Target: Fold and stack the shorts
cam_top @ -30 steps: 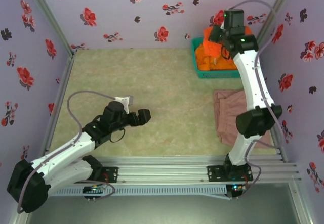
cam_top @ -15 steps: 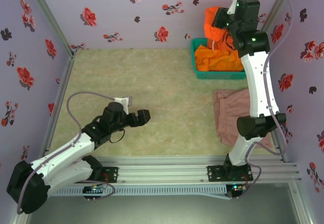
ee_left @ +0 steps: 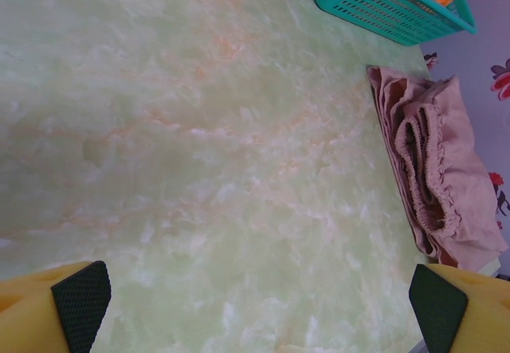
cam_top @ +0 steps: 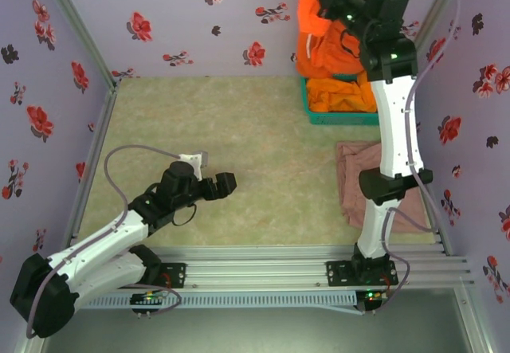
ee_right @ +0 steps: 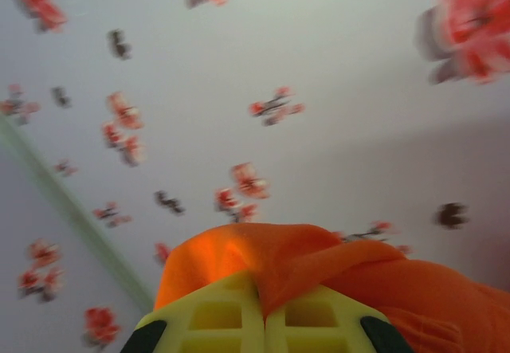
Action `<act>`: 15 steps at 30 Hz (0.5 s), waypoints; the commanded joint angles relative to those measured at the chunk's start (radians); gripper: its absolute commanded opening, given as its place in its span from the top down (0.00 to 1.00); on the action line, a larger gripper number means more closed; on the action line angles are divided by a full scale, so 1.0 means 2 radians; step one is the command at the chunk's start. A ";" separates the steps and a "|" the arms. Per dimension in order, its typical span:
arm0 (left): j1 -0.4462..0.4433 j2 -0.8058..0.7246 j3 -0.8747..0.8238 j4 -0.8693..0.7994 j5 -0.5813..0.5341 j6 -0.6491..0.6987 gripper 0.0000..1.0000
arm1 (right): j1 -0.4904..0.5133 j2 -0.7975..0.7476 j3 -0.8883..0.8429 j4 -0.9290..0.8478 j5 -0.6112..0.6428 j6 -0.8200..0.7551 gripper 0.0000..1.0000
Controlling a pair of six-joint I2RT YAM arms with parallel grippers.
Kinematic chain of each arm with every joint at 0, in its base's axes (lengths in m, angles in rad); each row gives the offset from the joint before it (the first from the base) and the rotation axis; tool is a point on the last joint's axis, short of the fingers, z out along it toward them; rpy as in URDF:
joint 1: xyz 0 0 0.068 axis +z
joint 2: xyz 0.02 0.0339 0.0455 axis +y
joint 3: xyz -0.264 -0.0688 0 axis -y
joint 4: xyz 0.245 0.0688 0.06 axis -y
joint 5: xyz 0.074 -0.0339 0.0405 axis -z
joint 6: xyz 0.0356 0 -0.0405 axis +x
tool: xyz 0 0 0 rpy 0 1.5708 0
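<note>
My right gripper is raised high at the back right, shut on a bright orange pair of shorts that hangs from it over the teal basket. In the right wrist view the orange cloth is pinched between the closed yellow jaws of the right gripper. A second orange pair of shorts lies in the basket. The dusty pink shorts lie folded on the table in front of the basket. My left gripper hovers open over bare table, well left of the pink shorts.
The basket stands in the back right corner against the flowered walls. The marbled green table top stretches left and centre. The right arm's upright links stand over part of the pink shorts. A metal rail runs along the near edge.
The right arm has risen and swung left, pulling the orange shorts up out of the basket until they hang free. The left arm has not moved.
</note>
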State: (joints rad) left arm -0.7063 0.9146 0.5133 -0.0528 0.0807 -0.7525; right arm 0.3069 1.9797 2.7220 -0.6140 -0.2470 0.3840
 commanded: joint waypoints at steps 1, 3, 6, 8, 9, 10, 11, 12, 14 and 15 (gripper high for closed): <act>0.005 -0.012 -0.007 0.011 -0.015 0.000 0.01 | 0.054 -0.001 0.019 0.068 -0.063 0.016 1.00; 0.005 -0.016 -0.010 0.010 -0.019 -0.001 0.01 | 0.085 -0.003 0.020 0.086 -0.065 0.011 1.00; 0.005 -0.022 -0.012 0.011 -0.024 -0.003 0.01 | 0.125 -0.002 0.020 0.118 -0.067 0.013 1.00; 0.005 -0.027 -0.013 0.010 -0.027 -0.004 0.01 | 0.144 0.002 0.025 0.133 -0.073 0.018 1.00; 0.006 -0.030 -0.014 0.009 -0.029 -0.005 0.01 | 0.152 0.004 0.027 0.138 -0.077 0.019 1.00; 0.006 -0.034 -0.015 0.007 -0.031 -0.005 0.01 | 0.158 0.004 0.029 0.140 -0.077 0.020 1.00; 0.005 -0.038 -0.015 0.006 -0.033 -0.005 0.01 | 0.160 0.003 0.028 0.140 -0.077 0.024 1.00; 0.006 -0.043 -0.016 0.003 -0.037 -0.006 0.01 | 0.161 0.002 0.028 0.137 -0.078 0.028 1.00; 0.006 -0.056 -0.019 0.000 -0.042 -0.006 0.01 | 0.160 0.000 0.026 0.114 -0.075 0.020 1.00; 0.005 -0.062 -0.020 -0.002 -0.046 -0.007 0.01 | 0.161 -0.001 0.023 0.094 -0.075 0.012 1.00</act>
State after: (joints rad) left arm -0.7055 0.8261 0.4866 -0.0555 0.0315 -0.7532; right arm 0.6308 1.9926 2.7392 -0.4438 -0.3874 0.4156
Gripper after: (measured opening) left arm 0.993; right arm 0.044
